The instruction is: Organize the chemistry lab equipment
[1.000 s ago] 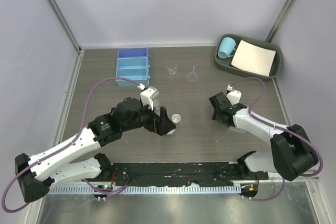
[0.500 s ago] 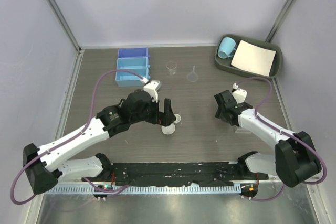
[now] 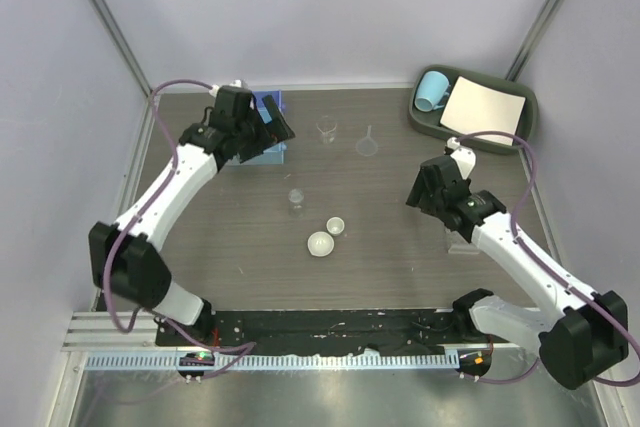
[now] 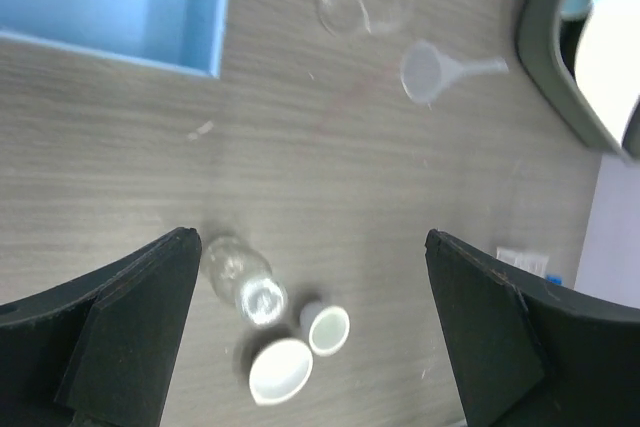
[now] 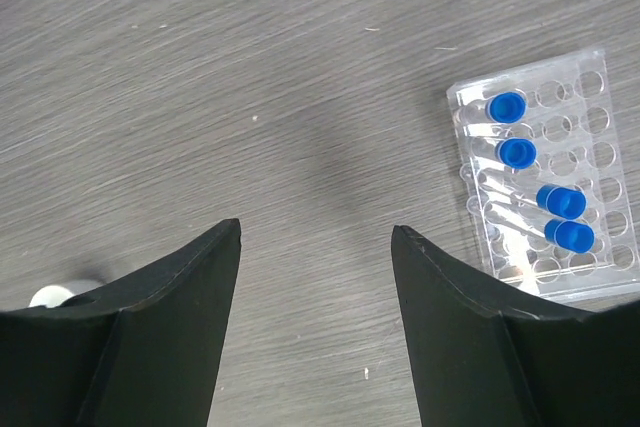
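My left gripper [image 3: 281, 124] is open and empty, high over the blue tray [image 3: 258, 137] at the back left. A small clear beaker [image 3: 296, 197] and two small white dishes [image 3: 334, 226] [image 3: 320, 244] sit mid-table; they show low in the left wrist view: the beaker [image 4: 245, 289] and the dishes [image 4: 328, 330] [image 4: 280, 372]. Another clear beaker [image 3: 326, 130] and a clear funnel [image 3: 367, 144] sit further back. My right gripper [image 3: 417, 192] is open and empty above bare table [image 5: 315, 232]. The clear tube rack [image 5: 575, 152] with several blue-capped tubes [image 5: 507, 107] lies to its right.
A dark green tray [image 3: 420, 119] at the back right holds a light-blue mug [image 3: 432, 90] and a white paper sheet [image 3: 484, 110]. Grey walls close the back and sides. The blue tray also shows in the left wrist view [image 4: 120, 7].
My left arm has swung from the white dishes at mid-table back to the blue tray, uncovering the small beaker. My right gripper has shifted slightly back.
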{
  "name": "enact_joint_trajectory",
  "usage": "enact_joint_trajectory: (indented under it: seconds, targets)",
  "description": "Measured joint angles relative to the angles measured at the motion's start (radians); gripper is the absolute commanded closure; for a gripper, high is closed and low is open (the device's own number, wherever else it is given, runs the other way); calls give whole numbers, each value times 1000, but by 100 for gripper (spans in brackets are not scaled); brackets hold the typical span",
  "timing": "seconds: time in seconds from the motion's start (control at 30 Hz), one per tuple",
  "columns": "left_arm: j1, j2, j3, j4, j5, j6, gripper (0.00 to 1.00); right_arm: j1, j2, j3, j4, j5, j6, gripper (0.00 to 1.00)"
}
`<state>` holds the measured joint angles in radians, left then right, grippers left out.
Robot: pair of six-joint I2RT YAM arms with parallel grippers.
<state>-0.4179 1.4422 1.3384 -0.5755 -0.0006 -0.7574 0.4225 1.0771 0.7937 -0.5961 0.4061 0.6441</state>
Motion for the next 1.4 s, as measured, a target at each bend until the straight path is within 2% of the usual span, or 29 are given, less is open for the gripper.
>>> enact_joint_trajectory:
  seconds: [0.1,0.33,0.63,0.83,1.07,1.23,1.4]
  targets:
    - [82,129,90,-8,23,-47,0,16,-46,19,-21,-20,-20,32]
    - [194,380,260,-31,84,-136,1,56,-153,24,-47,-60,-41,32]
    - [287,563,318,-22,113,-306,7,112,-202,22,-62,-69,-42,33]
    - [303,678,471,-54,97,-354,10,127,-201,-5,-54,-69,-48,32]
    - [303,766,626,-101,89,-373,26,132,-190,-42,-40,-71,-58,32]
    - [303,794,625,-111,87,-369,31,133,-179,-51,-14,-78,-65,33]
    - [303,797,562,-103,88,-362,43,136,-172,-63,4,-92,-66,33]
